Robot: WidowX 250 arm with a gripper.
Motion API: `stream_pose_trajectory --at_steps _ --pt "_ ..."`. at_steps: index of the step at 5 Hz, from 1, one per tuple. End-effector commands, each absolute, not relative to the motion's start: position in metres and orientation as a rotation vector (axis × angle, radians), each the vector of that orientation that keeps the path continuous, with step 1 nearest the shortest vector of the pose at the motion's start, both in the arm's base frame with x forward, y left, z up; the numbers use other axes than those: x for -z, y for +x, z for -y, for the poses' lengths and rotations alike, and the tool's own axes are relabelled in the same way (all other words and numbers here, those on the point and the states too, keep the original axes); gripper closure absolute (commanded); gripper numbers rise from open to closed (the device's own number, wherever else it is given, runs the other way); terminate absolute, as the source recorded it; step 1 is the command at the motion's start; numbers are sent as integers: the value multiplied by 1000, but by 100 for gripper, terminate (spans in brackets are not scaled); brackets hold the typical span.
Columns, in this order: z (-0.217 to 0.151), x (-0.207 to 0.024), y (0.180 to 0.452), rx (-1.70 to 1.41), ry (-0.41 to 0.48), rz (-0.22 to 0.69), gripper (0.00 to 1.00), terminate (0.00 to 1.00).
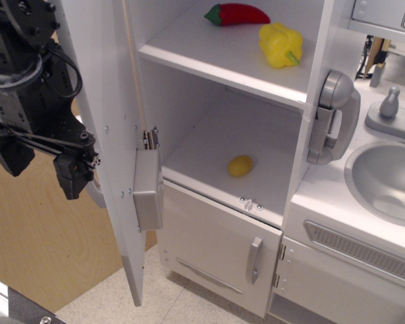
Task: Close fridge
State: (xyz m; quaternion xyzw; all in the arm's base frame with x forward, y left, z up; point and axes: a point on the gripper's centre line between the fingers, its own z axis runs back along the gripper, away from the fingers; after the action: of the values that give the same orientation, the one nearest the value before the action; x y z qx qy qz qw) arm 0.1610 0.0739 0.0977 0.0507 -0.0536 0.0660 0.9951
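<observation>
The fridge [223, 128] is a tall white toy cabinet with white shelves, and it stands open. Its large door [111, 121] is swung out to the left, so I see its white inner face and edge, with a grey box [148, 190] on the inside. My black gripper [44, 177] is at the far left, on the outer side of the door at about mid height. Its two fingers [73, 177] point down with a gap between them and hold nothing. A bit of grey handle [94, 194] shows by the door's edge, close to the right finger.
A red pepper [237, 13] and a yellow bell pepper [281, 44] lie on the upper shelf, and a small yellow item [240, 165] on the lower one. Below is a smaller door with a short handle [255, 260]. A grey phone [334, 118] and the sink [385, 179] are at the right.
</observation>
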Motion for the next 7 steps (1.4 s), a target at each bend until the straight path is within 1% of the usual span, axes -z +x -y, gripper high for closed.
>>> stream_pose_trajectory --at_steps 1,3,4,5,7 --pt "-74 -98 161 -132 102 107 0 0" --pt "-115 -91 173 -136 98 144 0 0" --pt "-134 -91 180 -138 96 123 0 0" --pt "-149 -95 191 -150 130 151 0 0" --pt "-146 -115 214 -187 116 139 0 0"
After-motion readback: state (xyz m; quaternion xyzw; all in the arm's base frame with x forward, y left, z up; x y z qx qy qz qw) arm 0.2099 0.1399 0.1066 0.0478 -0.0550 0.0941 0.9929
